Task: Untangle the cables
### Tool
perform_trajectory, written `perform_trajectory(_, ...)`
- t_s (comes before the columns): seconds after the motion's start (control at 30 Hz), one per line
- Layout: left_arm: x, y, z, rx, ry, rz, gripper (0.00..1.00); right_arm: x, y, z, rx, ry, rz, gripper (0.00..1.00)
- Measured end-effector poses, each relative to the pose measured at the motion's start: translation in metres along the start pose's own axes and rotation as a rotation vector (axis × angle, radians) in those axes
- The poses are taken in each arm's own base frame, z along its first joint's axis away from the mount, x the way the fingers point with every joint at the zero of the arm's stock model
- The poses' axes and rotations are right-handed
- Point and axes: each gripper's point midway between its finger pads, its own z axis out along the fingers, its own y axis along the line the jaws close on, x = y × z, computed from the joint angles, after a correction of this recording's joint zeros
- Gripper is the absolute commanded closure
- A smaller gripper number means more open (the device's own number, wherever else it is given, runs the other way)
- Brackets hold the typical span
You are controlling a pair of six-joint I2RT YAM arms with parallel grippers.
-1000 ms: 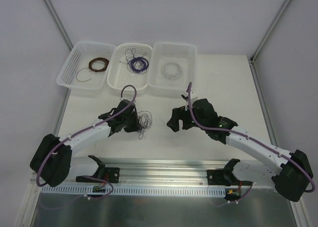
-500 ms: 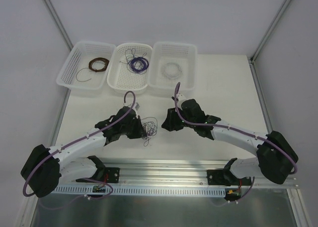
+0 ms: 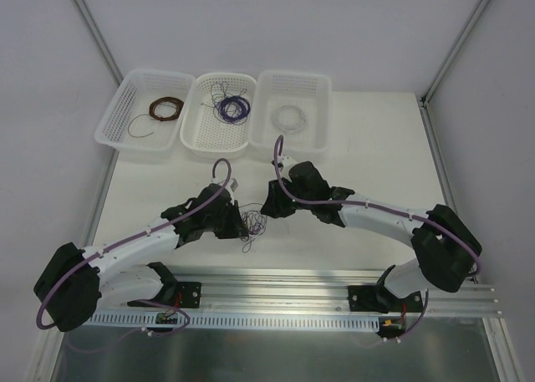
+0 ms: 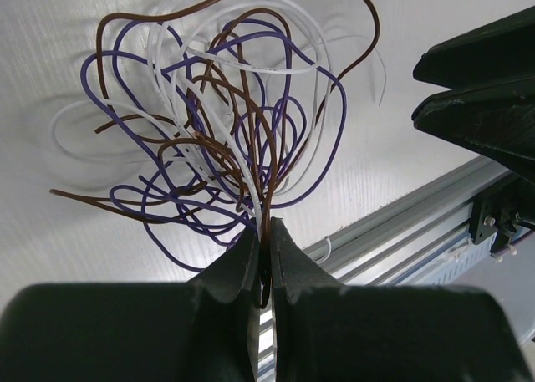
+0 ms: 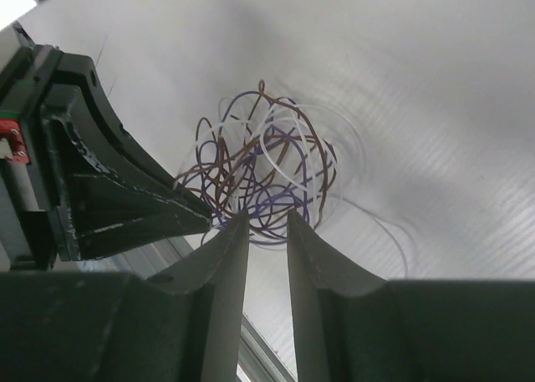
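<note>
The cables [image 3: 253, 224] are a small tangle of purple, brown and white strands lying on the white table between the two grippers. My left gripper [image 3: 241, 226] is shut on them. In the left wrist view its tips [image 4: 266, 227] pinch brown and white strands at the base of the tangle [image 4: 226, 123]. My right gripper [image 3: 266, 208] sits just right of the tangle. In the right wrist view its jaws [image 5: 267, 219] stand narrowly apart, with the tips at the near edge of the loops [image 5: 263, 169] and nothing gripped between them.
Three white baskets stand at the back: the left one [image 3: 125, 106] holds a brown coil [image 3: 165, 108], the middle one [image 3: 219, 135] a purple coil [image 3: 231, 108], the right one [image 3: 318, 89] a white coil [image 3: 291, 116]. A metal rail [image 3: 276, 286] runs along the near edge.
My right arm has swung left up to the tangle and its jaws have narrowed a lot. My left gripper has shifted slightly right and nearer, still holding the cables.
</note>
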Motion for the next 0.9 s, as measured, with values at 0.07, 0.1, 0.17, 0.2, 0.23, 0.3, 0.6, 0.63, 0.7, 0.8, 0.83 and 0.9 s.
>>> perform_trajectory(0.07, 0.001, 0.001, 0.000, -0.002, 0.003, 0.000, 1.00, -0.003, 0.005, 0.005, -0.015, 0.007, -0.009, 0.72)
perform_trajectory(0.1, 0.002, 0.001, 0.000, -0.001, 0.005, -0.001, 1.00, -0.004, 0.007, 0.007, -0.021, 0.011, -0.013, 0.72)
perform_trajectory(0.17, 0.003, 0.000, 0.000, 0.003, 0.009, 0.001, 1.00, -0.005, 0.008, 0.012, -0.025, 0.021, -0.018, 0.72)
perform_trajectory(0.2, 0.003, -0.001, 0.000, 0.006, 0.012, 0.004, 1.00, -0.004, 0.007, 0.014, -0.022, 0.027, -0.019, 0.72)
perform_trajectory(0.23, 0.005, -0.002, 0.000, 0.011, 0.017, 0.007, 1.00, -0.004, 0.007, 0.016, -0.019, 0.033, -0.022, 0.72)
perform_trajectory(0.3, 0.006, -0.003, -0.001, 0.017, 0.020, 0.012, 1.00, -0.003, 0.005, 0.018, -0.011, 0.044, -0.028, 0.72)
perform_trajectory(0.6, 0.012, 0.002, -0.002, 0.019, 0.025, 0.012, 1.00, -0.019, 0.014, 0.014, -0.013, 0.047, -0.072, 0.78)
perform_trajectory(0.63, 0.013, 0.002, -0.002, 0.019, 0.025, 0.011, 1.00, -0.021, 0.015, 0.015, -0.018, 0.048, -0.074, 0.78)
perform_trajectory(0.7, 0.013, 0.002, -0.002, 0.019, 0.025, 0.011, 1.00, -0.017, 0.015, 0.019, -0.026, 0.066, -0.072, 0.78)
perform_trajectory(0.8, 0.013, 0.002, -0.002, 0.019, 0.025, 0.011, 1.00, -0.004, 0.009, 0.026, -0.019, 0.115, -0.058, 0.78)
perform_trajectory(0.83, 0.013, 0.002, -0.002, 0.019, 0.025, 0.011, 1.00, 0.001, 0.007, 0.028, -0.015, 0.132, -0.054, 0.77)
perform_trajectory(0.9, 0.013, 0.002, -0.002, 0.019, 0.025, 0.011, 1.00, 0.010, 0.001, 0.033, 0.000, 0.166, -0.044, 0.76)
